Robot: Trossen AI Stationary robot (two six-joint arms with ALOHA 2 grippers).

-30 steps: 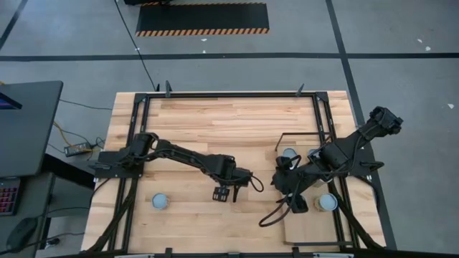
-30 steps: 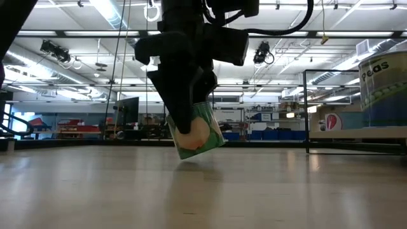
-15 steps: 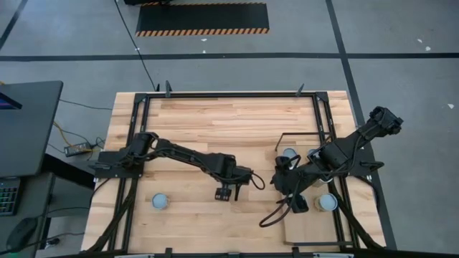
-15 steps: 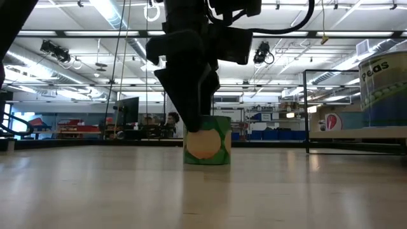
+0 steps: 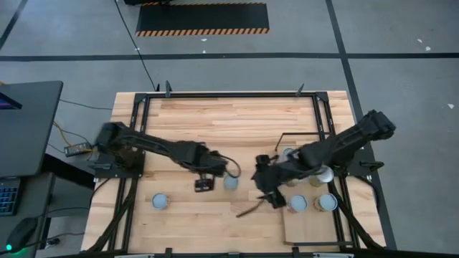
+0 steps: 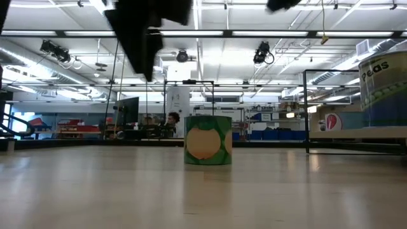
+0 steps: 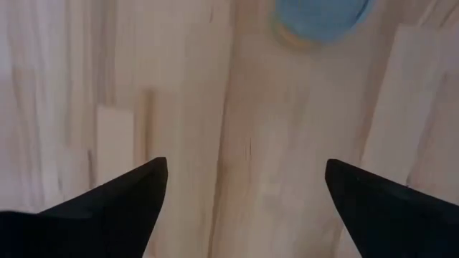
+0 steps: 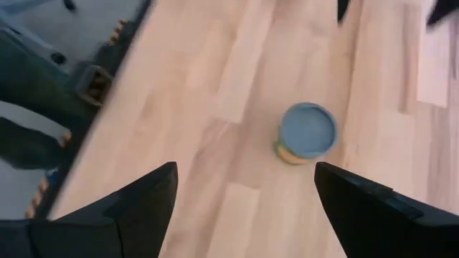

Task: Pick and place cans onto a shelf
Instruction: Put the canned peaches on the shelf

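**Open right gripper lines up on the middle can**

The right gripper (image 5: 264, 188) hangs near the table's centre with its fingers (image 8: 136, 208) spread wide and nothing between them; its wrist view looks down on an upright can (image 8: 307, 133) on the bare wood. In the high view that can (image 5: 230, 182) stands between the two arms, just beside the left gripper (image 5: 203, 185), whose fingers (image 7: 115, 204) are likewise parted and empty. Another can (image 5: 160, 201) sits well apart toward the left front. On the shelf (image 5: 308, 228) at the right front stand several more cans (image 5: 328, 203).

The centre can (image 6: 208, 139) looks rigid and probably moderately heavy if full. Its printed label wall may be slick, so a firm squeeze across the middle of the side, below the rim, seems the safest hold. Gripped too high or off-centre, it could tip.
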